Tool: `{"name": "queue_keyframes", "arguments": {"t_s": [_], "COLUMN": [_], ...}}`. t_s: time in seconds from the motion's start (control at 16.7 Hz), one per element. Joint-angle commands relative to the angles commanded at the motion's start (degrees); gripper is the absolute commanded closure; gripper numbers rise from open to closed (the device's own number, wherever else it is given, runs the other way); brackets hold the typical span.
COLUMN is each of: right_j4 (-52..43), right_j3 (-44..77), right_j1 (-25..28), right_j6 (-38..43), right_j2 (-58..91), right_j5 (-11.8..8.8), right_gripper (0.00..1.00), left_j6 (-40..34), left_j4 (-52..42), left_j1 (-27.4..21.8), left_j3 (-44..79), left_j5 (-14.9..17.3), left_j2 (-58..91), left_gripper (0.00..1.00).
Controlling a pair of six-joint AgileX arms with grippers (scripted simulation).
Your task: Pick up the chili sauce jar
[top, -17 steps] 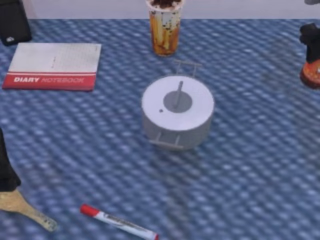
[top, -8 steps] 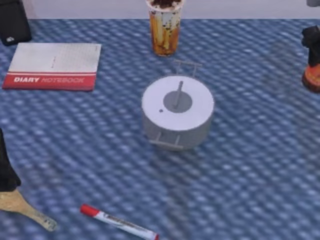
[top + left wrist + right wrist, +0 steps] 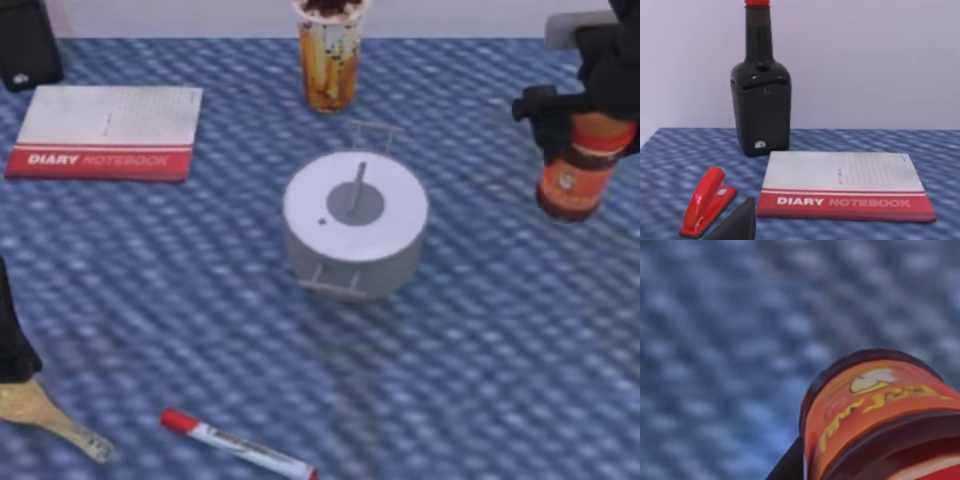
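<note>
The chili sauce jar [image 3: 570,172], with an orange label and dark reddish contents, hangs above the blue cloth near the table's back right. My right gripper [image 3: 588,118] is shut on its upper part from above. In the right wrist view the jar [image 3: 880,410] fills the near corner, with one dark finger [image 3: 790,466] against its side and only cloth far beneath it. My left gripper [image 3: 12,345] is parked at the table's left edge, open and holding nothing; one of its fingertips [image 3: 736,225] shows in the left wrist view.
A grey round pot with a lid and side handles sits mid-table. Behind it is a clear cup with brown streaks [image 3: 330,60]. A diary notebook [image 3: 105,130] and dark bottle [image 3: 760,110] lie back left, a red stapler [image 3: 705,202] nearby. A red marker [image 3: 235,445] and a wooden handle [image 3: 50,420] lie in front.
The jar, low at the table's right edge before, has risen off the cloth in my right gripper and shifted left into fuller view. The left arm has not moved.
</note>
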Motion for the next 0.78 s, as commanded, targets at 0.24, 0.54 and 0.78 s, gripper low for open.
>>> {"name": "queue_keyframes", "arguments": {"t_s": [0.24,0.54,0.78], "right_j4": [3.59,4.07,8.05], "right_j3": [-3.98,-4.45,-7.10], "right_j1": [4.45,4.89,4.94], "right_j6": [9.52,10.79,10.74], "right_j2": [-0.53,-0.44,0.65], "right_j5": [1.88,2.02,2.08], "right_gripper": [1.00,1.00,1.00], "left_j6": [0.00,0.00,0.00], "left_j4": [0.00,0.00,0.00], "left_j1": [0.00,0.00,0.00], "left_j3": [0.00,0.00,0.00], "left_j5": [0.00,0.00,0.00], "left_j2": [0.00,0.00,0.00], "left_gripper": [0.00,0.00,0.00]}}
